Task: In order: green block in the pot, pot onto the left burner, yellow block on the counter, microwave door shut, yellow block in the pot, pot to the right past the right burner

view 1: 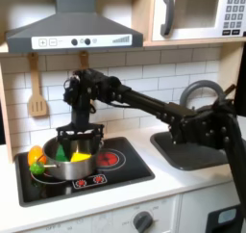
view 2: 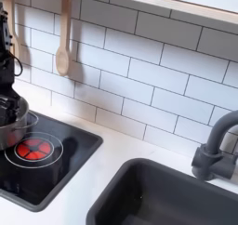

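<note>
The steel pot (view 1: 72,165) sits on the left burner of the black stove (view 1: 125,169) in the first exterior view. Inside it lie the green block (view 1: 61,153) and the yellow block (view 1: 81,157). My gripper (view 1: 79,143) hangs straight over the pot, open, with its fingers reaching down inside it on either side of the yellow block. In the second exterior view the gripper (view 2: 9,110) and the pot (view 2: 13,132) are cut off by the left edge. The microwave door (view 1: 192,13) looks shut. The sink (view 1: 197,152) lies on the right, set in the pale counter (view 1: 178,179).
A rounded yellow-orange toy (view 1: 36,160) and a green one lie against the pot's left side. The right burner (view 1: 106,158) glows red beside the pot. The dark arched faucet (view 2: 216,150) stands behind the sink. A wooden spoon (view 2: 63,33) hangs on the tiled wall.
</note>
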